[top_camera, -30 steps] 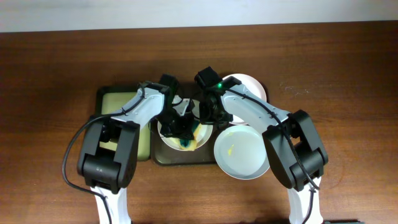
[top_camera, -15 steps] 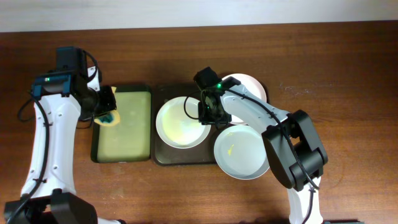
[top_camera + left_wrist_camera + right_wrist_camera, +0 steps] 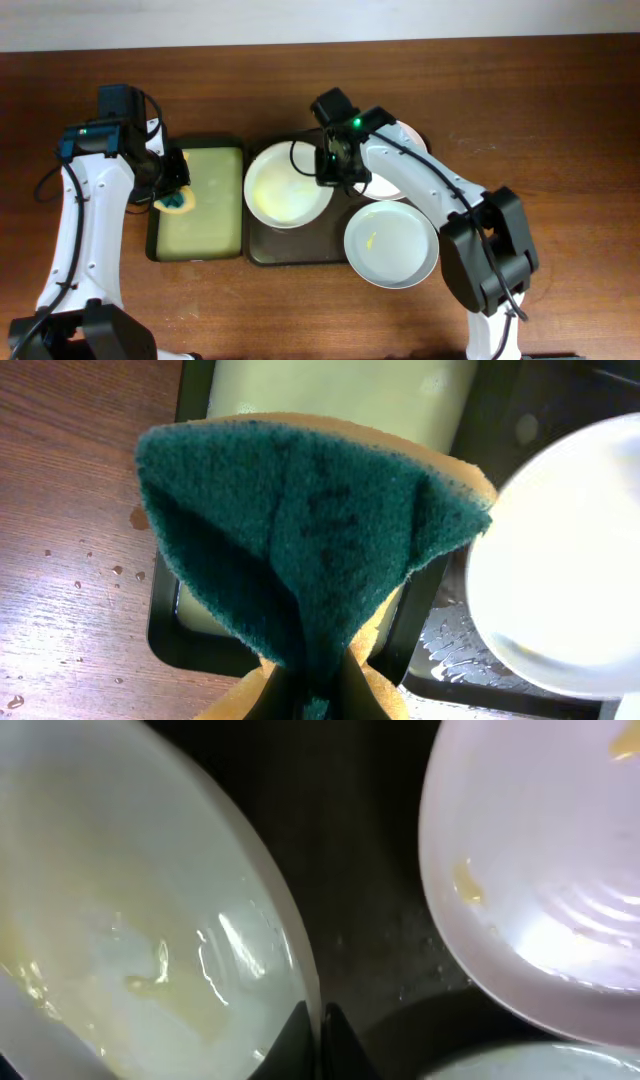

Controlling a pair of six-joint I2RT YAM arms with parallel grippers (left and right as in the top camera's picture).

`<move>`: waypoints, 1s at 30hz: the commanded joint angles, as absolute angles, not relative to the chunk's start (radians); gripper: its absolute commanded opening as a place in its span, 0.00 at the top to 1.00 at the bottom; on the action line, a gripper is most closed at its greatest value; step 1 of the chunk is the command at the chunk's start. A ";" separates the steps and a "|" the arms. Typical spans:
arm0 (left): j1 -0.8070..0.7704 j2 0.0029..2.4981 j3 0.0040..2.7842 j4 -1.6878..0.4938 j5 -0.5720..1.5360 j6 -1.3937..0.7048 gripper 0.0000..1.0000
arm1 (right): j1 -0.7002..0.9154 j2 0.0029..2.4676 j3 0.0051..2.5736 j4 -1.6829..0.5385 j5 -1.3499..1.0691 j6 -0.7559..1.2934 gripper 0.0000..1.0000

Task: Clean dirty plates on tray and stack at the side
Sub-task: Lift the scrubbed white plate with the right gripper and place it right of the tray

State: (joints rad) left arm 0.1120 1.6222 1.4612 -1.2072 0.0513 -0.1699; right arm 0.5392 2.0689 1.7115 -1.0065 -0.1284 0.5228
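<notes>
On the table (image 3: 560,150), the dark tray (image 3: 300,250) is lying with its long axis left to right. The right arm (image 3: 420,185) is reaching across it, elbow bent, and the left arm (image 3: 85,220) is stretching forward, wrist turned toward the small tray (image 3: 205,200). The right gripper (image 3: 329,174) is pinching the right rim of the white plate (image 3: 285,188) just above the tray's left half. The left gripper (image 3: 172,188) is clamping a folded green and yellow cloth.

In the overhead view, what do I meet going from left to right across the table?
Cloth in the left gripper → narrow tray → yellowish plate held above the dark tray → right gripper at its rim → front plate with a yellow smear.
</notes>
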 commanded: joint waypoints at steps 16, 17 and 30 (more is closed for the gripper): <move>0.162 1.451 1.455 -1.285 -0.387 -0.532 1.00 | 0.905 2.096 1.950 -0.777 0.504 0.512 0.96; 0.162 1.451 1.454 -1.284 -0.386 -0.535 1.00 | 0.926 2.099 1.950 -0.756 0.591 0.493 0.96; 0.162 1.451 1.454 -1.284 -0.375 -0.538 1.00 | 1.065 2.100 1.950 -0.084 1.085 -0.515 0.96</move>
State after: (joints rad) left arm 0.1570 1.4586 1.4548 -1.2865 -0.3565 -0.5213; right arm 1.0794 2.1052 1.9339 -0.0959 1.0393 -0.4309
